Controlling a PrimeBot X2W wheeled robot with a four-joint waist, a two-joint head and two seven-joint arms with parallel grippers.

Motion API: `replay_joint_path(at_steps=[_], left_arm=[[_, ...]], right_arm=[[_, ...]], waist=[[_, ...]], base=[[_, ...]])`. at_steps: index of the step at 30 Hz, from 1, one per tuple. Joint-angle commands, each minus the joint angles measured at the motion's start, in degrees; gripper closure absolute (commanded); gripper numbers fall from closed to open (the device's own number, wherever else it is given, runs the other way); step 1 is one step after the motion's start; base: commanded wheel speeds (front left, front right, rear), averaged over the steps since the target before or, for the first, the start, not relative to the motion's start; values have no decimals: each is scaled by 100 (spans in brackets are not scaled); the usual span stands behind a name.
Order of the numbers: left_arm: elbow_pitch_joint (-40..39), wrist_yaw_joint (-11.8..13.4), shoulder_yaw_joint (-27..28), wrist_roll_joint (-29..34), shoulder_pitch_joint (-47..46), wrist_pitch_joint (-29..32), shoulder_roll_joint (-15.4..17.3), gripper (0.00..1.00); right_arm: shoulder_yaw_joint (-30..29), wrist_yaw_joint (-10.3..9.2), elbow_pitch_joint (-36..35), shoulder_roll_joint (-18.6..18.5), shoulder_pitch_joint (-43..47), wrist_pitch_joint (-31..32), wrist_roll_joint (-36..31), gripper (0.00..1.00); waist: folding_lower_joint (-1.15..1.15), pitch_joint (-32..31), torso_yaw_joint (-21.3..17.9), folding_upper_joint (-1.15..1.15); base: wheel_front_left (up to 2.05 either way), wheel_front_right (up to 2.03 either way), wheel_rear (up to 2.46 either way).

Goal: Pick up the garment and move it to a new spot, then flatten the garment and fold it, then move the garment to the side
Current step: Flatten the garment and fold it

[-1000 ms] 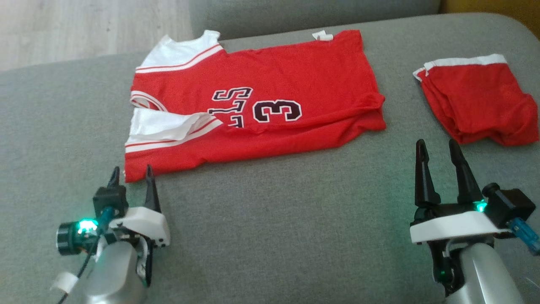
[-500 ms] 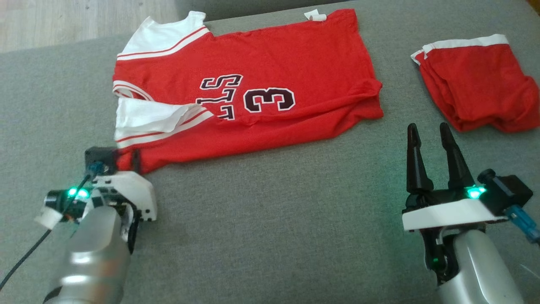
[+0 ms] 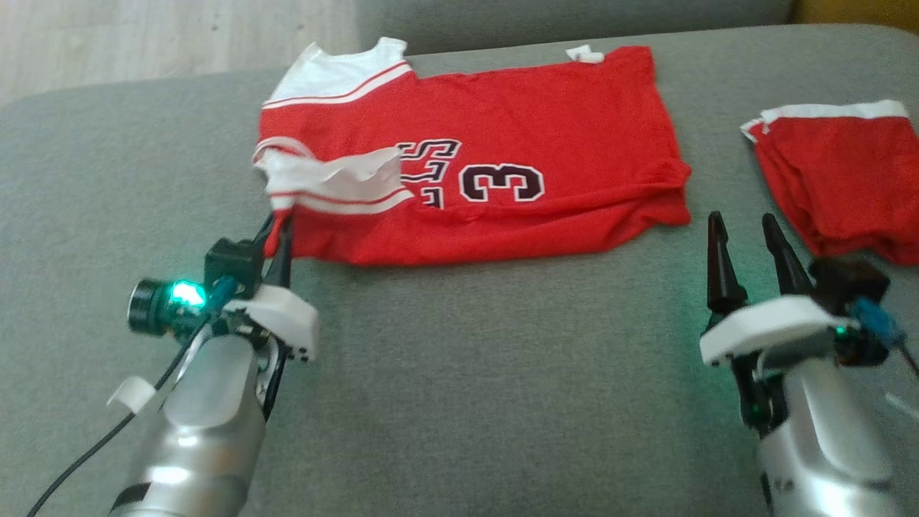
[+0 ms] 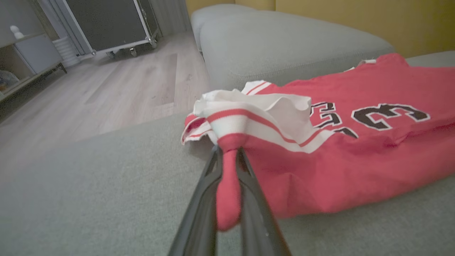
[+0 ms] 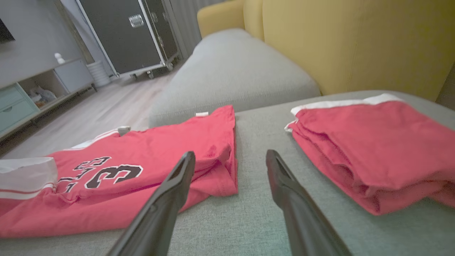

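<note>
Your left gripper point(image 3: 277, 228) pinches the jersey point(image 3: 517, 129) by its lower-left corner
The jersey lies on the grey couch point(image 3: 459, 373) across the upper middle of the frame, long axis left to right, that corner bunched and raised in the closed grip; its free right end sits just up-left of your right gripper point(image 3: 747, 230), which stands open and empty, the nearer arm for that end

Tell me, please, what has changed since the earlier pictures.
The left tool, open beside the jersey before, has closed on its near left corner and lifted it, bunching the white shoulder. The right tool stays open above the sofa; the folded red garment has not moved.
</note>
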Motion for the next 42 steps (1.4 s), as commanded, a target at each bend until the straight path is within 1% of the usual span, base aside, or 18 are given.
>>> replay_joint_path(at_steps=[1, 2, 4, 7, 12, 17, 23, 24, 25, 27, 29, 32, 37, 40, 42], left_arm=[[-338, -3, 60, 90, -151, -83, 144, 100], [-338, -3, 60, 90, -151, -83, 144, 100], [-625, -20, -15, 131, -104, -89, 123, 100], [-966, -36, -95, 160, -34, -91, 99, 100], [-1224, -45, -233, 213, 16, -92, 71, 100], [-1315, -49, -326, 202, 35, -92, 27, 100], [-1311, -33, -375, 168, 61, -92, 14, 100], [-1290, -32, -384, 163, 66, -92, 14, 100], [-1264, -28, -390, 156, 71, -92, 15, 100], [-1214, -14, -386, 139, 92, -93, 40, 100], [-1110, 4, -361, 103, 163, -93, 119, 100], [-1018, 18, -320, 47, 309, -93, 204, 100], [-923, 59, -233, -71, 713, -93, 338, 100], [-936, 73, -186, -145, 990, -93, 409, 100], [-998, 87, -163, -185, 1173, -93, 451, 100]], right_arm=[[41, 37, 72, -9, -453, 187, -64, 0], [41, 37, 72, -9, -453, 187, -64, 0], [-121, 37, 527, -9, -743, 498, -126, 0], [-350, 37, 1253, -9, -1190, 974, -29, 0], [-731, 37, 2324, -9, -1877, 1430, -428, 0], [-998, 37, 3086, -9, -2352, 1498, -886, 0], [-1179, 37, 3822, -9, -2709, 1470, -1077, 0], [-1180, 37, 3914, -9, -2750, 1455, -1142, 8], [-1154, 37, 3981, -9, -2781, 1424, -1240, 100], [-1169, 37, 4033, -9, -2814, 1308, -1427, 100], [-1320, 37, 4012, -9, -2808, 1092, -1666, 100], [-1309, 37, 4042, -9, -2707, 798, -1794, 100], [-1078, 37, 4314, -9, -2447, 489, -1409, 100], [-916, 37, 4421, -9, -2267, 471, -938, 100], [-692, 37, 4458, -9, -2154, 497, -544, 100]], waist=[[0, -1, 130, 0], [0, -1, 130, 0], [0, 18, 221, 0], [0, 72, 342, 0], [0, 174, 480, 0], [0, 227, 561, 0], [0, 246, 595, 0], [0, 239, 594, 0], [0, 228, 591, 0], [0, 192, 566, 0], [0, 85, 495, 0], [0, -122, 396, 0], [0, -593, 200, 0], [0, -886, 106, 0], [0, -1009, 52, 0]], base=[[0, 0, 0], [0, 0, 0], [0, 0, 0], [0, 0, 0], [0, 0, 0], [0, 0, 0], [0, 0, 0], [0, 0, 0], [0, 0, 0], [0, 0, 0], [0, 0, 0], [0, 0, 0], [0, 0, 0], [0, 0, 0], [0, 0, 0]])
